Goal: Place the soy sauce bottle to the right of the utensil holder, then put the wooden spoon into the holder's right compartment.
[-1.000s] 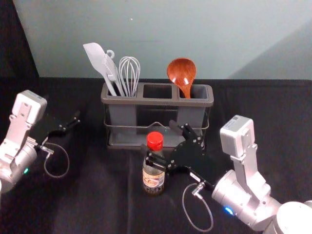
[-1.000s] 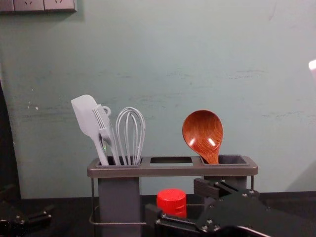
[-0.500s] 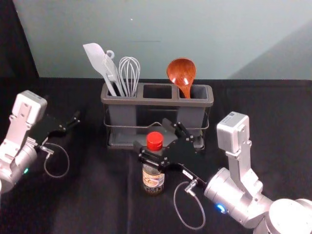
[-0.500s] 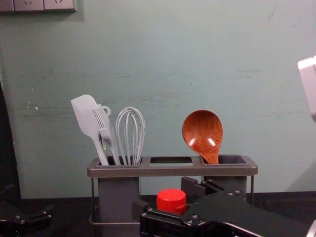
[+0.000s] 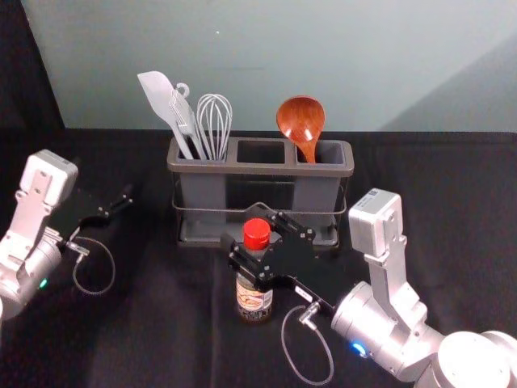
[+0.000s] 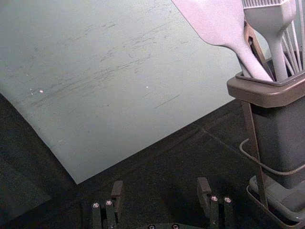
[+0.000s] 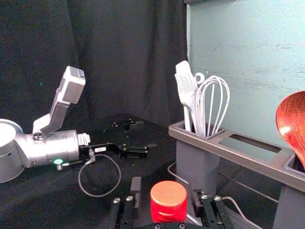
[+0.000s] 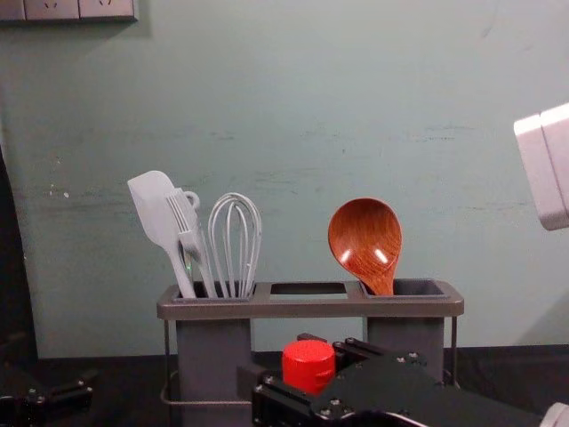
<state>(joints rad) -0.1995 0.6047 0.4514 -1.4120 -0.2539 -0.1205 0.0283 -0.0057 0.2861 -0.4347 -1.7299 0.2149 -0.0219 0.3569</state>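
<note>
In the head view my right gripper [image 5: 244, 229] is around the upper part of the soy sauce bottle [image 5: 254, 296], in front of the utensil holder [image 5: 260, 170]. Its fingers stand open on either side of the red cap [image 7: 168, 200] in the right wrist view, where the right gripper [image 7: 166, 190] shows gaps beside the cap. The wooden spoon [image 5: 300, 120] leans bowl-up in the holder's right compartment. My left gripper [image 5: 105, 187] is parked at the left; in the left wrist view the left gripper [image 6: 160, 185] is open with nothing between its fingers.
A white spatula [image 8: 154, 209], a brush [image 8: 187, 218] and a whisk [image 8: 236, 240] stand in the holder's left compartment. Behind the holder rises a pale wall [image 5: 404, 65]. Black cloth [image 5: 161, 323] covers the table.
My right gripper has moved left, closer around the bottle's top, and its arm has shifted left with it. The bottle, spoon, holder and left arm have stayed put.
</note>
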